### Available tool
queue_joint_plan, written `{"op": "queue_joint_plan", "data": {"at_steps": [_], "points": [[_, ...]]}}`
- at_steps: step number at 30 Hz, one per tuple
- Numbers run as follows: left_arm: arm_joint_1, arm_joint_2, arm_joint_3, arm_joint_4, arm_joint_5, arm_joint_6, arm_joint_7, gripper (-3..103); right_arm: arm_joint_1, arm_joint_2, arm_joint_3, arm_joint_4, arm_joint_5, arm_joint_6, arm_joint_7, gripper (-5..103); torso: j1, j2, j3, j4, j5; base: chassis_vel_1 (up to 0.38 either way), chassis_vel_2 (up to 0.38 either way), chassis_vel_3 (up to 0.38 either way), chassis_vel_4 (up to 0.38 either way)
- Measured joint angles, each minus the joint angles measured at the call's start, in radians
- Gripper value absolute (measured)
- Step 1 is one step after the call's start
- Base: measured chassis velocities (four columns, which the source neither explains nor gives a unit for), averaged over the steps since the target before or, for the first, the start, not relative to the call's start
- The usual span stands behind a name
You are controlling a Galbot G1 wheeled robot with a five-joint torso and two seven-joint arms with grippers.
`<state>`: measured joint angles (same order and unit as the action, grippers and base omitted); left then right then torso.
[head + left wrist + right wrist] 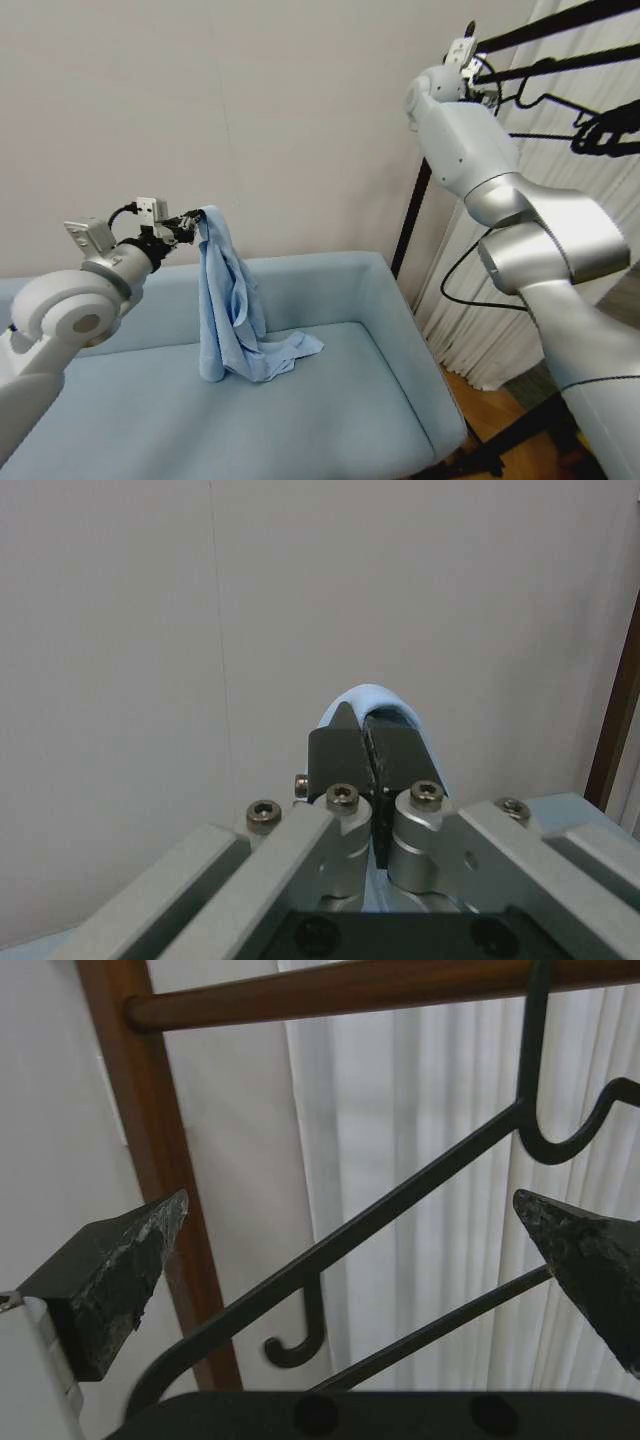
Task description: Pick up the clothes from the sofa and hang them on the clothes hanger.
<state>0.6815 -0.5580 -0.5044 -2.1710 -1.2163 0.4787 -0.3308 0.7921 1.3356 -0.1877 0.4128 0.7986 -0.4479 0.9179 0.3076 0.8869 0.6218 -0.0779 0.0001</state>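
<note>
1. The left pincer (190,228) is held out over the left part of a pale blue fabric sofa (330,420), well above the seat. Its arm reaches in from the left edge of the head view.
2. Its jaws are pressed together on the top fold of a light blue cloth garment (225,300). In the left wrist view the cloth arches over the tips of the two dark fingers (335,760).
3. The garment hangs straight down from the left pincer. Its lower end lies crumpled on the sofa seat and spreads a little to the right.
4. Just right of the sofa stands the dark upright of a clothes rack (410,225), with a white pleated curtain (470,340) behind it.
5. The right pincer (350,1197) is raised to the top of the rack, jaws spread wide and holding nothing.
6. A thin black metal hanger (400,1198) hooks over the brown wooden rail (330,992). Its sloping shoulder crosses the gap between the spread fingers (110,1280), well apart from the garment.
</note>
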Motion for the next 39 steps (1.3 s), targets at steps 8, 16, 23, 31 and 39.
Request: {"op": "queue_joint_plan", "data": {"at_steps": [8,16,23,31,39], "points": [[-0.003,-0.011,0.008,0.020,0.013,-0.005,0.010,0,-0.008,-0.016,0.032,-0.016,-0.014,0.018,-0.067,100,0.000,0.000,0.000,0.0001,0.0000,0.000,0.000,0.000,0.000],[-0.008,-0.022,0.017,0.038,0.032,-0.008,0.014,0,-0.027,-0.022,0.056,0.005,0.016,0.021,-0.121,100,0.000,0.000,0.000,0.0002,-0.0001,0.000,0.000,0.000,0.000],[-0.011,-0.030,0.022,0.049,0.041,-0.009,0.019,0,-0.048,-0.035,0.062,0.018,0.018,0.027,-0.168,93,0.000,0.000,0.000,-0.0002,0.0000,0.000,0.000,0.000,0.000],[-0.007,-0.031,0.022,0.054,0.045,-0.010,0.021,0,-0.057,-0.042,0.067,0.027,0.030,0.038,-0.221,73,0.000,0.000,0.000,0.0000,-0.0001,0.000,0.000,0.000,0.000],[-0.011,-0.031,0.021,0.062,0.046,-0.012,0.026,0,-0.061,-0.051,0.060,0.035,0.035,0.039,-0.241,65,0.000,0.000,0.000,0.0000,0.0000,0.000,0.000,0.000,0.000]]}}
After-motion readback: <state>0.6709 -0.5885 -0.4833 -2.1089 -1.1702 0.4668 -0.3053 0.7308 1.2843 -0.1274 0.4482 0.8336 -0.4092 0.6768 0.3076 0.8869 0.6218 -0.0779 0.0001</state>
